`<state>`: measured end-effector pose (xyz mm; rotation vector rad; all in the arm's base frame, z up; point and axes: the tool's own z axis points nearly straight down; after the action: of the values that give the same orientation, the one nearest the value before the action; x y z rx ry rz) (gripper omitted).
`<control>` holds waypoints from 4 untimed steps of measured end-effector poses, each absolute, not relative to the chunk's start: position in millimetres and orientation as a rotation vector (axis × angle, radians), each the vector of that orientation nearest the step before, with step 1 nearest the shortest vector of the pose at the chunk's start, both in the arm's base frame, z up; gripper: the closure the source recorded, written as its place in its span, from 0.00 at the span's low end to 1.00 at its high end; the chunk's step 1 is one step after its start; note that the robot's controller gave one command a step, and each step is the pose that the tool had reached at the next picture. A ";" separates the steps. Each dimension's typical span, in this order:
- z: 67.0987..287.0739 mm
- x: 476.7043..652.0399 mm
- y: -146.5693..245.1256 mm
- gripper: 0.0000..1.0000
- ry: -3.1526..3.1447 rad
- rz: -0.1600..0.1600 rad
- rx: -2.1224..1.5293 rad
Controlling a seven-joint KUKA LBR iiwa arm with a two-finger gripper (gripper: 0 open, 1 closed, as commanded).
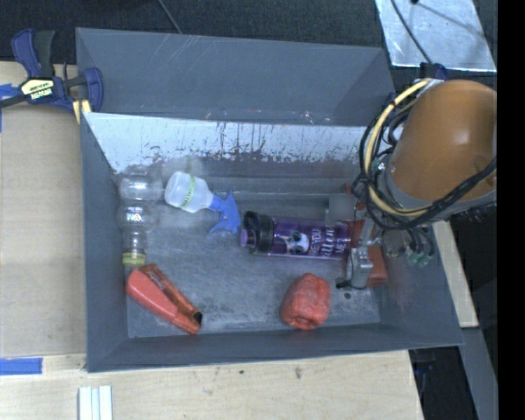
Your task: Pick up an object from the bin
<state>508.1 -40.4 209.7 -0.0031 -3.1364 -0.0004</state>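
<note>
Gripper point(357, 268) sits low at the right side of the grey bin point(245, 86), beneath the arm's orange cover point(446, 138), at the right end of a purple bottle point(302, 239) with a black cap, which lies on its side; whether the gripper is apart or together cannot be told. Just beside it, nearer the front wall, is a red lumpy object point(306, 302). Well to the left lie a white spray bottle point(191, 193), a clear plastic bottle point(134, 213) and an orange-red tool point(162, 298)
</note>
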 end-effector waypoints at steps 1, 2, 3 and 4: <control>213.9 509.8 -40.3 0.00 -3.145 0.001 -0.001; 146.2 553.4 -43.5 0.00 -3.150 0.001 0.032; 143.5 586.7 -50.7 0.00 -3.134 -0.001 0.193; 142.8 597.1 -57.3 0.00 -3.146 0.001 0.147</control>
<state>597.1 -57.3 142.8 0.1470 -3.1464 0.0009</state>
